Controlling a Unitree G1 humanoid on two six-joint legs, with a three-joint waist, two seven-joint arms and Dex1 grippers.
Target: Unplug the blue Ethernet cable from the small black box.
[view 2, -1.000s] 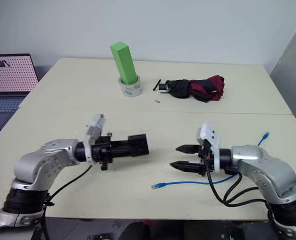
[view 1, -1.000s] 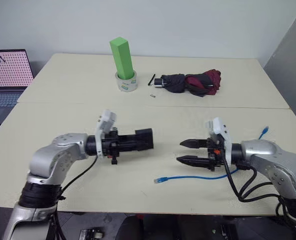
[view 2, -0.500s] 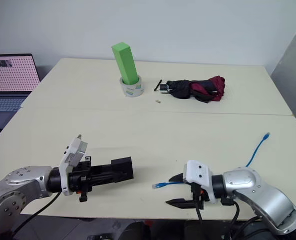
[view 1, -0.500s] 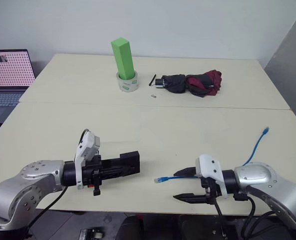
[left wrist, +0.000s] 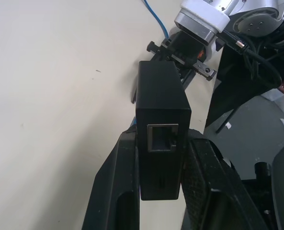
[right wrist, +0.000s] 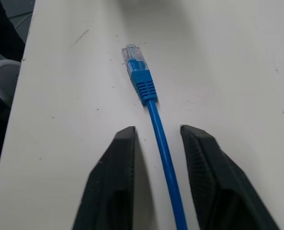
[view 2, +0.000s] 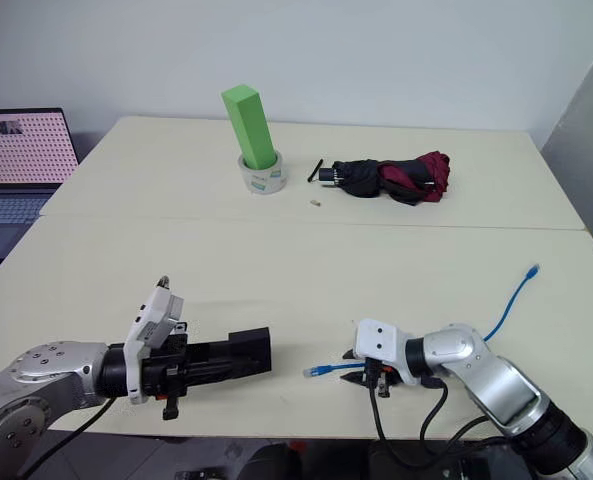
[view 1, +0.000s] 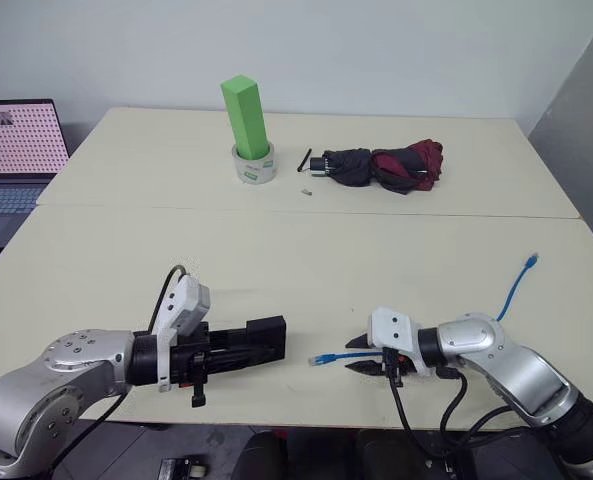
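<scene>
My left gripper [view 1: 238,345] is shut on the small black box [view 1: 266,335], held well above the table near its front edge. In the left wrist view the box [left wrist: 161,100] sits between the two fingers, and the port on its end is empty. The blue Ethernet cable [view 1: 516,285] lies loose on the table, one plug [view 1: 321,358] a short way right of the box. My right gripper [view 1: 358,356] rests low over the cable just behind that plug. Its fingers [right wrist: 118,167] straddle the cord [right wrist: 153,115] with a gap on each side, so it is open.
A green block [view 1: 246,115] stands in a roll of tape [view 1: 254,168] at the back of the table [view 1: 306,260]. A folded black-and-maroon umbrella [view 1: 386,165] lies to its right. A laptop [view 1: 16,140] sits beyond the left edge. Both grippers are close to the front edge.
My right gripper came down to the table and its fingers narrowed around the cable behind the plug. My left gripper drew back toward the front edge, still holding the box.
</scene>
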